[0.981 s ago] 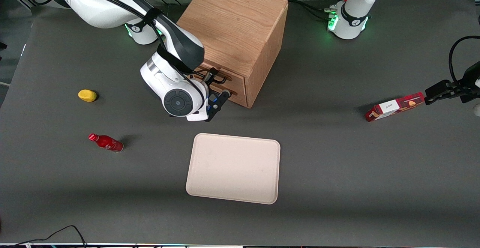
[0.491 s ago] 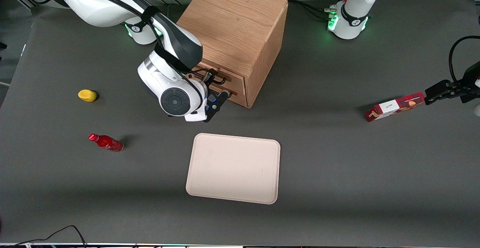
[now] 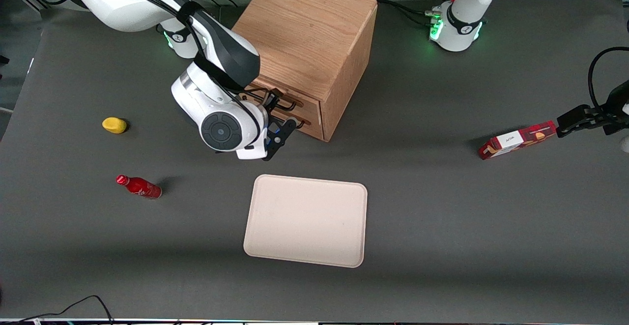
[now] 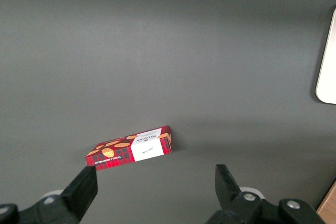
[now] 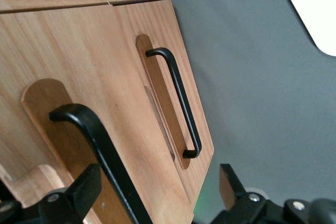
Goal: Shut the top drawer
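The top drawer sits in the upper slot of the wooden cabinet, which stands on the table farther from the front camera than the tray. From what we can see, its front looks level or nearly level with the lower drawer. We cannot tell whether a last sliver of gap remains.

Our main worry is its black handle. In the wrist view it runs close between the two fingers, so we judge that any sideways or backing move could hook a finger under the wire and tug the drawer out again. If a final push is needed, an off-centre push could also skew the drawer in its slot. The lower handle is apart from the fingers and seems a lesser risk.

The gripper hangs just in front of the drawer fronts, low over the table, with its fingers spread apart and holding nothing. The right arm's wrist is bent so that the fingers point in at the cabinet face
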Motion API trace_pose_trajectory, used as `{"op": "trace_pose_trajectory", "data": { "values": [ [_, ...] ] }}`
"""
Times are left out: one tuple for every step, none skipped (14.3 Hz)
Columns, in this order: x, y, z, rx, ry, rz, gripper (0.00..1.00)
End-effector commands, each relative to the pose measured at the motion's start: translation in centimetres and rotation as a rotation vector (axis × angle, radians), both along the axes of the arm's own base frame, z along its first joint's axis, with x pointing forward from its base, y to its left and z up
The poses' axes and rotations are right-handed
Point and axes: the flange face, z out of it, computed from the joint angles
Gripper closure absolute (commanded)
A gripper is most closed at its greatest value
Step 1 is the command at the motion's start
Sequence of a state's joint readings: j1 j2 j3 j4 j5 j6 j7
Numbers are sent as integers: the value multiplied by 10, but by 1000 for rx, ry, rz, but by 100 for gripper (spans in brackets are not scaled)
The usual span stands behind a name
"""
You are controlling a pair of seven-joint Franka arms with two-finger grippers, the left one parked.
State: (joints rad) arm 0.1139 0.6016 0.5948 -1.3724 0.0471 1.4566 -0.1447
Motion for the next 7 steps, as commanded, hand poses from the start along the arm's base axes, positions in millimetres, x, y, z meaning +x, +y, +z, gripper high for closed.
{"op": "trace_pose_trajectory", "data": {
  "values": [
    [0,-4,28,-7,-6,-28,0],
    [3,-6,40,1,-28,-35,0],
    [5,-10,52,1,-46,-41,0],
    [12,-23,62,-7,-58,-56,0],
    [19,-37,75,-16,-80,-82,0],
    [25,-52,89,-28,-112,-111,0],
    [29,-66,103,-40,-142,-139,0]
  ]
}}
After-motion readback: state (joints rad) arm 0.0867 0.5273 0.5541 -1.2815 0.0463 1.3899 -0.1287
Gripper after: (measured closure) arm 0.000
